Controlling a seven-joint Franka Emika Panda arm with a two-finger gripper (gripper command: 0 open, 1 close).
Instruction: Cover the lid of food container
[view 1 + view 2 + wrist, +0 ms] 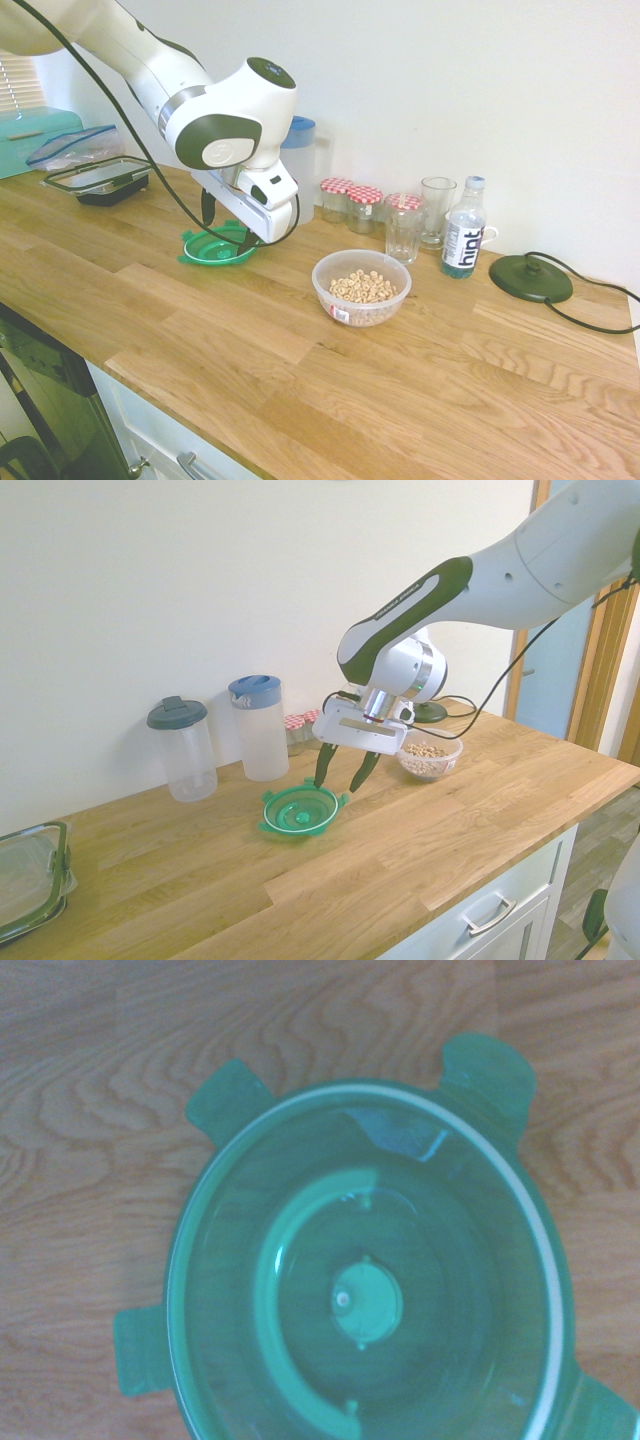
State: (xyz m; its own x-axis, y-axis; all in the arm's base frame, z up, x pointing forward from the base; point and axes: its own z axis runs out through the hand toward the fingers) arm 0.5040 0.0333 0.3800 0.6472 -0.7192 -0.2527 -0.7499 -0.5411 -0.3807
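The green translucent lid [213, 248] [298, 811] lies flat on the wooden counter with its snap tabs spread out. It fills the wrist view [365, 1280]. My gripper [227, 224] [343, 769] hangs open and tilted just above the lid's rim on the side toward the food container, holding nothing. The food container [361, 287] [430, 756], a clear round tub with cereal rings inside, stands uncovered on the counter, a short way from the lid.
Along the wall stand a blue-lidded jug [258, 726], a grey-lidded jug [183, 747], red-checked jars [350, 203], two glasses [404, 226] and a water bottle [463, 238]. A black-rimmed rectangular container [101, 181] sits at the far end, a dark round base [530, 279] at the other.
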